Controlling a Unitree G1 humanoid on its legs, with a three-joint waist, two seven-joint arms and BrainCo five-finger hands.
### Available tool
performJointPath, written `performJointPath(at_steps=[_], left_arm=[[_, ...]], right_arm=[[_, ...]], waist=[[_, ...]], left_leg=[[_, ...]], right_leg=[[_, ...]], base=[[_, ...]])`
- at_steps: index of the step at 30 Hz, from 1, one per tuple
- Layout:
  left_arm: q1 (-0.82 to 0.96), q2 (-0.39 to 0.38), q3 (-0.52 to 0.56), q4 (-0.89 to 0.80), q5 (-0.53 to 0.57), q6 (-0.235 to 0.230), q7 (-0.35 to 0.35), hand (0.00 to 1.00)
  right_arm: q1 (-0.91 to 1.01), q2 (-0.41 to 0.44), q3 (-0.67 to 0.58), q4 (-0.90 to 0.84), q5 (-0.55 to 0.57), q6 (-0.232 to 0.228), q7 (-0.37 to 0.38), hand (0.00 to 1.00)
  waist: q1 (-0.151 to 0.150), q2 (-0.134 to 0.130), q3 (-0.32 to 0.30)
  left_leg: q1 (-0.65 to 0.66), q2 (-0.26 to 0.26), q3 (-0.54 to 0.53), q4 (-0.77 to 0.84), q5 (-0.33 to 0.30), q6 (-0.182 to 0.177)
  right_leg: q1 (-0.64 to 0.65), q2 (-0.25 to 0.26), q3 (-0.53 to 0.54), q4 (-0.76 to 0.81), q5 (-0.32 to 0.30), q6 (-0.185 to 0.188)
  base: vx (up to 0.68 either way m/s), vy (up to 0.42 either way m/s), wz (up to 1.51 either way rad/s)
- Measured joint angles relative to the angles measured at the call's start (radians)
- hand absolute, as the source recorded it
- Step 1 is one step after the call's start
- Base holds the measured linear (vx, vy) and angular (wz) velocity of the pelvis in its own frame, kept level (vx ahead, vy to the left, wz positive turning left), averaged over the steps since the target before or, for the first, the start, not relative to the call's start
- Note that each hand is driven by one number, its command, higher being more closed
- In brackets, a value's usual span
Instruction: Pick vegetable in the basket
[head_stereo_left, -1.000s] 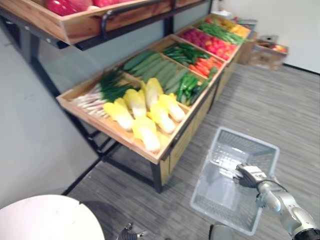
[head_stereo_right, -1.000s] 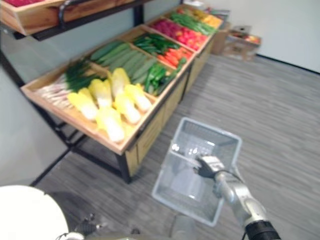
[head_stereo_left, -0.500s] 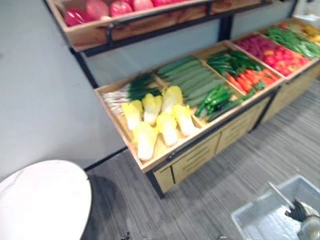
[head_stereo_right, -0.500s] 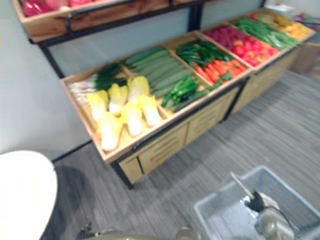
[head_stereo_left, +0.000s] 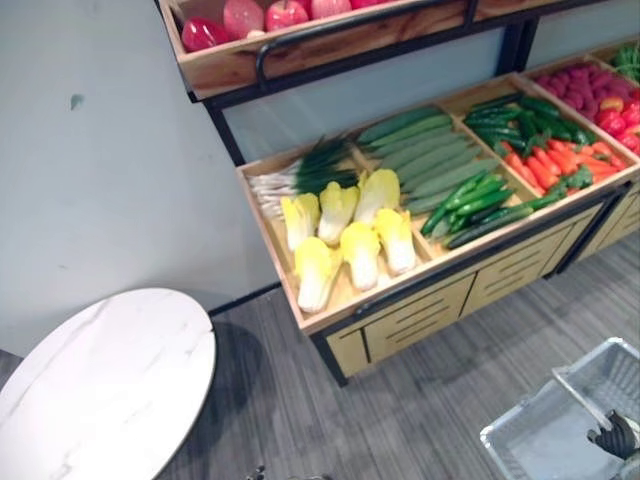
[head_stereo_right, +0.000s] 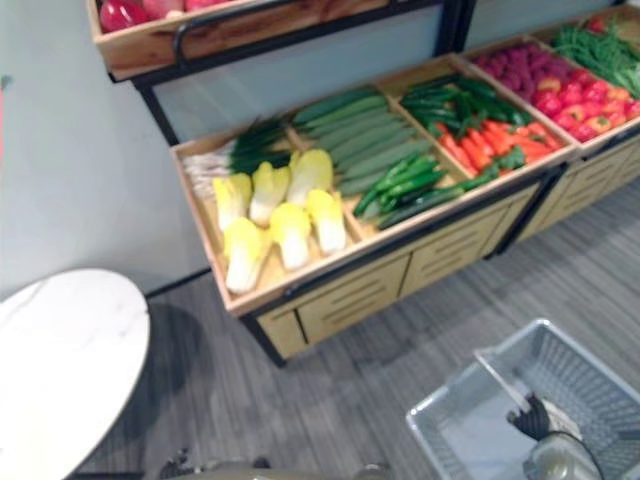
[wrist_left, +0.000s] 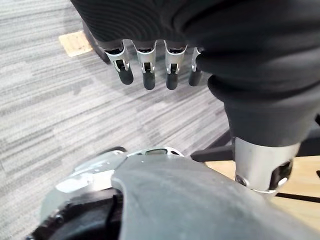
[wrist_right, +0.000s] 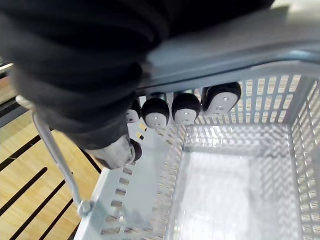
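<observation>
Left hand (wrist_left: 145, 30): in its wrist view it hangs over the grey striped floor (wrist_left: 50, 115); the fingers (wrist_left: 146, 75) point down, relaxed and straight, grasping nothing.
Table (head_stereo_left: 100, 380): round, white with marble veins, at the near left, close to the wall.
Wall (head_stereo_left: 100, 150): pale grey, behind the table and the stand.
Shelf (head_stereo_left: 300, 45): a wooden tray on a black frame, far and above the stand, with red fruit (head_stereo_left: 243, 15) along its front.
Stand (head_stereo_left: 420, 300): a wooden counter with drawer fronts, sloping towards the viewer and running from the middle to the far right, split into bins.
Scallions (head_stereo_left: 300, 175): in the far left corner of the leftmost bin, white ends to the left, green tops to the right.
Cabbages (head_stereo_left: 345, 235): yellow-green heads, in the same bin, near side, lying side by side and touching.
Cucumbers (head_stereo_left: 420, 155): long and pale green, stacked in the next bin's far part.
Peppers (head_stereo_left: 470, 200): slim and bright green, in a row just near of the cucumbers.
Carrots (head_stereo_left: 545, 165): orange, one bin further right, with dark green vegetables (head_stereo_left: 510, 110) on their far side.
Red vegetables (head_stereo_left: 590, 90): in the bin at the far right.
Basket (head_stereo_left: 550, 440): grey plastic mesh, at the near right, well apart from the stand; its bare bottom shows.
Handle (wrist_right: 225, 55): a grey bar raised over the basket.
Right hand (head_stereo_left: 617, 437): over the middle of the basket; its fingers (wrist_right: 185, 107) are curled round the handle.
</observation>
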Motion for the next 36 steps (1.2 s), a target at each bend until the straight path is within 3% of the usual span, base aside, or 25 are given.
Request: performJointPath(at_steps=[2,4,8,11,13,14,15,16,17,19,21,22,23,25,27,31,36], left_arm=[[-0.005,-0.001,0.001,0.000,0.005,0.000,-0.003,0.00],[-0.011,0.019,0.000,0.001,0.008,0.000,0.001,0.00],[-0.021,0.027,-0.030,0.003,0.043,0.001,0.001,0.00],[-0.024,0.031,-0.070,0.004,0.042,0.001,0.001,0.00],[-0.029,0.064,-0.100,0.004,0.038,0.001,0.000,0.00],[-0.032,0.077,-0.109,0.003,0.035,0.001,0.001,0.00],[-0.032,0.077,-0.108,0.003,0.035,0.001,0.002,0.00],[-0.034,0.078,-0.109,0.003,0.035,0.001,0.003,0.00],[-0.059,0.073,-0.108,0.002,0.034,0.001,0.007,0.00],[-0.067,0.075,-0.106,0.002,0.033,0.001,0.009,0.00],[-0.067,0.080,-0.094,0.002,0.033,0.000,0.010,0.00],[-0.067,0.097,-0.089,0.001,0.033,0.000,0.011,0.00],[-0.070,0.097,-0.084,0.004,0.033,0.002,0.012,0.00],[-0.069,0.053,-0.076,0.012,0.034,-0.001,0.014,0.00],[-0.067,0.034,-0.061,0.023,0.034,-0.004,0.014,0.00],[-0.058,0.022,-0.020,0.023,0.035,-0.003,0.015,0.00],[-0.052,0.027,0.058,0.021,0.036,0.001,0.053,0.00]], right_arm=[[-0.004,0.022,0.021,0.003,-0.001,-0.004,0.001,1.00],[-0.016,0.040,0.051,0.021,-0.001,-0.018,0.001,1.00],[-0.029,0.039,0.047,0.036,-0.001,-0.014,-0.003,1.00],[-0.054,0.041,0.054,0.050,-0.002,-0.011,-0.004,1.00],[-0.060,0.053,0.081,0.072,-0.002,-0.008,-0.004,1.00],[-0.061,0.074,0.088,0.076,-0.002,0.003,-0.007,1.00],[-0.064,0.078,0.096,0.076,-0.002,0.006,-0.009,1.00],[-0.065,0.079,0.105,0.076,-0.002,0.006,-0.009,1.00],[-0.079,0.079,0.117,0.080,-0.002,0.006,-0.009,1.00],[-0.095,0.078,0.116,0.087,-0.002,0.007,-0.011,1.00],[-0.101,0.079,0.114,0.104,0.000,0.008,-0.026,1.00],[-0.098,0.089,0.112,0.120,0.001,0.009,-0.034,1.00],[-0.094,0.092,0.105,0.131,0.001,0.009,-0.037,1.00],[-0.109,0.090,0.035,0.187,0.004,0.021,-0.040,1.00],[-0.108,0.091,0.007,0.209,0.013,0.026,-0.040,1.00],[-0.090,0.090,-0.037,0.227,0.041,0.027,-0.040,1.00],[-0.074,0.093,-0.041,0.249,0.041,0.025,-0.040,1.00]], waist=[[0.000,-0.004,0.004],[0.000,-0.031,0.017],[0.001,-0.036,0.019],[-0.003,-0.026,0.017],[-0.004,-0.060,0.017],[-0.006,-0.072,0.018],[-0.007,-0.062,0.013],[-0.008,-0.052,0.015],[-0.007,-0.058,0.030],[-0.006,-0.044,0.044],[-0.007,-0.073,0.033],[-0.008,-0.114,0.033],[-0.008,-0.126,0.033],[-0.005,-0.056,0.020],[-0.004,-0.024,0.014],[-0.004,-0.021,0.011],[-0.005,-0.026,-0.008]], left_leg=[[0.032,-0.002,0.024,-0.027,-0.051,0.022],[0.040,-0.030,0.048,-0.021,-0.076,0.035],[0.072,-0.070,0.071,-0.015,-0.125,0.051],[0.112,-0.075,0.093,-0.027,-0.175,0.052],[0.146,-0.089,0.098,-0.040,-0.183,0.052],[0.176,-0.083,0.092,-0.039,-0.178,0.062],[0.182,-0.075,0.093,-0.039,-0.179,0.064],[0.183,-0.067,0.094,-0.038,-0.179,0.065],[0.184,-0.033,0.089,-0.033,-0.179,0.065],[0.183,-0.010,0.078,-0.028,-0.177,0.062],[0.176,-0.002,0.063,-0.019,-0.177,0.030],[0.182,-0.021,0.039,-0.017,-0.186,-0.002],[0.187,-0.024,0.028,-0.019,-0.190,-0.015],[0.169,0.048,0.000,-0.023,-0.181,-0.050],[0.169,0.087,-0.021,-0.030,-0.164,-0.068],[0.165,0.107,-0.021,-0.048,-0.142,-0.072],[0.164,0.076,-0.019,-0.060,-0.137,-0.079]], right_leg=[[0.011,0.008,0.013,-0.010,0.007,0.011],[0.013,-0.020,0.039,-0.023,0.018,0.029],[-0.015,-0.075,0.088,0.075,-0.019,0.047],[-0.136,-0.115,0.158,0.358,-0.030,0.051],[-0.244,-0.140,0.234,0.579,0.007,0.045],[-0.278,-0.146,0.243,0.663,0.056,0.040],[-0.288,-0.147,0.239,0.682,0.042,0.037],[-0.292,-0.147,0.229,0.673,0.019,0.027],[-0.299,-0.119,0.194,0.587,-0.059,0.007],[-0.299,-0.094,0.191,0.487,-0.061,0.002],[-0.289,-0.087,0.212,0.273,0.009,0.019],[-0.278,-0.102,0.235,0.205,0.149,0.017],[-0.265,-0.107,0.220,0.208,0.088,0.001],[-0.221,-0.037,0.156,0.133,0.073,0.020],[-0.185,0.004,0.121,0.077,0.077,0.014],[-0.148,0.036,0.090,0.010,0.091,0.010],[-0.100,0.023,0.081,-0.092,0.166,-0.001]], base=[[0.17,0.140,-0.13],[0.15,0.140,-0.18],[0.09,0.132,-0.16],[0.04,0.141,-0.24],[0.14,0.101,-0.09],[0.22,0.041,0.04],[0.18,0.011,0.05],[0.16,-0.052,0.08],[0.14,-0.079,0.11],[0.14,-0.122,0.13],[0.17,-0.251,0.27],[0.17,-0.306,0.36],[0.16,-0.337,0.29],[0.13,-0.294,0.27],[0.08,-0.199,0.26],[0.04,-0.090,0.18],[0.03,0.037,0.05]])
